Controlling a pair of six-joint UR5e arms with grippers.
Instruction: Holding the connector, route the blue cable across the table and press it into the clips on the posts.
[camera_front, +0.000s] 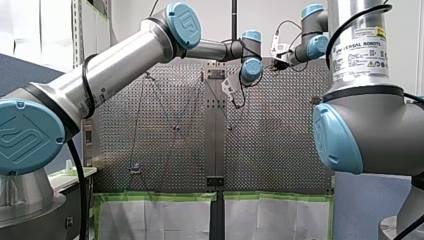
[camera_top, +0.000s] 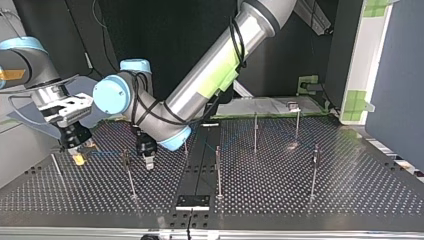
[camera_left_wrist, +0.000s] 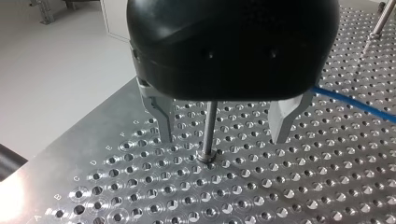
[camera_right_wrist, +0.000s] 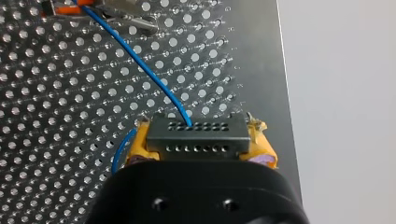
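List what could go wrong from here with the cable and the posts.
1. My left gripper is open and straddles a post. A sideways move could knock or bend it.
2. My right gripper clamps the connector, and the blue cable leaves it in a fairly straight run. A hard pull might strain that joint, or slide the connector out of the yellow pads.
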